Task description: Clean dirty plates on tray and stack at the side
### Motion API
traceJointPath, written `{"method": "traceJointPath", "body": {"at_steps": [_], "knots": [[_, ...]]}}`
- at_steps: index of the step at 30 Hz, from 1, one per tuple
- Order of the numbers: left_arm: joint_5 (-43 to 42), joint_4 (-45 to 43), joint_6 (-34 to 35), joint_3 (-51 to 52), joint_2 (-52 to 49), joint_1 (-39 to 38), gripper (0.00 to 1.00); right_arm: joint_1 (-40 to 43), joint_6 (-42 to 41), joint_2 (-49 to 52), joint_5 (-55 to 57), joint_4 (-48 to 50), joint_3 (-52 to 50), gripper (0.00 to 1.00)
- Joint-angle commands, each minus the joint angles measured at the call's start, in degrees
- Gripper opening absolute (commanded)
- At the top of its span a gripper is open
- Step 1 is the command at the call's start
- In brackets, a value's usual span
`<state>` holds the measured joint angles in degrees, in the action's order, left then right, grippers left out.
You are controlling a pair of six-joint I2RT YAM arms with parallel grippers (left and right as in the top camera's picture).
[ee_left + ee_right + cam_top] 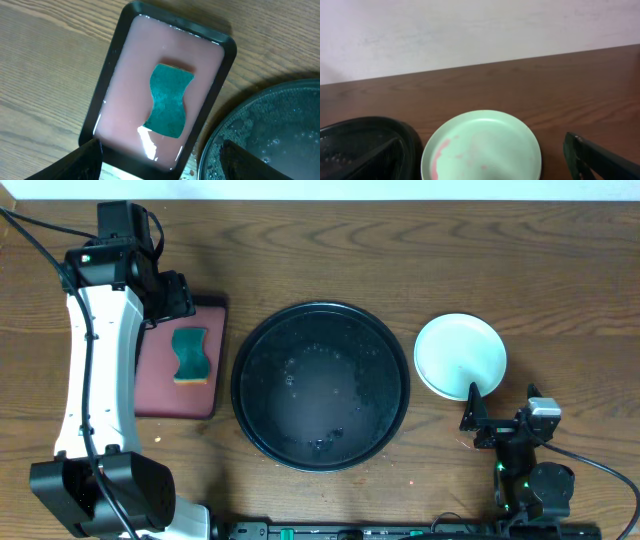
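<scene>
The round black tray sits mid-table, wet with droplets and holding no plates; it also shows in the left wrist view and the right wrist view. A pale mint plate lies on the table right of the tray. In the right wrist view this plate has faint pink smears on its left side. No yellow plate is in view. My right gripper is open and empty just in front of the plate. My left gripper is open and empty above the red tray.
A red rectangular tray left of the black tray holds a green sponge and looks wet. Bare wooden table lies around the trays. A pale wall stands behind the table's far edge.
</scene>
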<state>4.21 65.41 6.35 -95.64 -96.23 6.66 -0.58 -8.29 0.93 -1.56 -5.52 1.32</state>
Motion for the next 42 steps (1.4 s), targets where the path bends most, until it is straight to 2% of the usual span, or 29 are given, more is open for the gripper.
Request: {"method": "traceJointPath", "body": {"at_steps": [1, 37, 42], "knots": [[-0.17, 0.11, -0.13, -0.22, -0.13, 0.07, 0.76, 0.66, -0.20, -0.66, -0.17, 0.44, -0.59, 0.99], [-0.15, 0.13, -0.13, -0.22, -0.13, 0.09, 0.76, 0.52, -0.22, -0.63, -0.20, 0.61, -0.66, 0.99], [-0.59, 2.38, -0.13, -0.22, -0.11, 0.07, 0.76, 0.52, -0.22, -0.63, -0.20, 0.61, -0.66, 0.99]]}}
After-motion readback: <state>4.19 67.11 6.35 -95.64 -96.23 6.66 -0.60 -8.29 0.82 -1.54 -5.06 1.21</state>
